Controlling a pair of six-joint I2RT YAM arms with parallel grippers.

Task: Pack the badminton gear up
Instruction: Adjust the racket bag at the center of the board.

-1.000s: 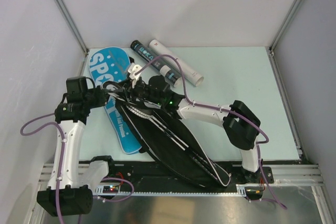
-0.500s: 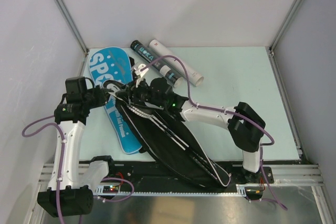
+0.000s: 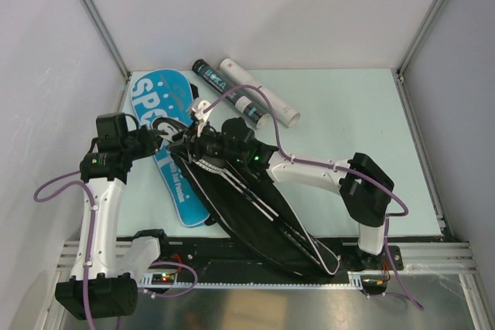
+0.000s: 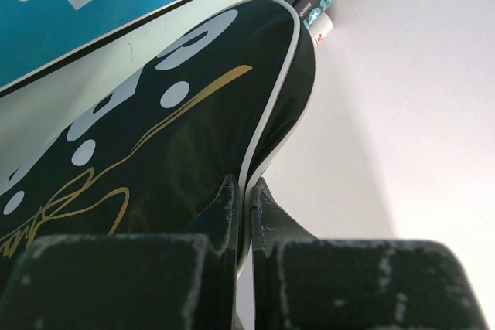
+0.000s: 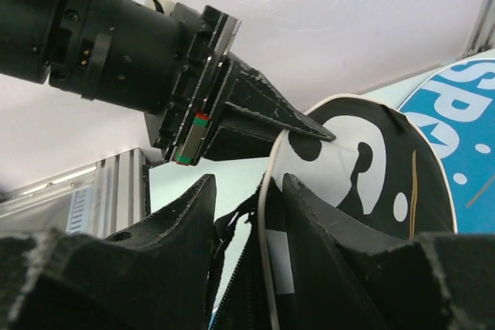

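Left claw is pinched tight on the white rim of the black bag. Right claw is just behind it, half open, straddling that rim.

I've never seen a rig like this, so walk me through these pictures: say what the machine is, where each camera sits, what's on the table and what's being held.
This is a robot with two arms bolted at the table's near edge. The top picture looks down from above and behind them. The other two come from a camera on each wrist. On the pale green table lie a blue SPORT racket bag, a black racket bag, a black tube and a white tube. The left end effector, which has two fingers, is pinched shut on the black racket bag's white-piped rim. The right end effector is open, with one finger on either side of that rim, not gripping it.
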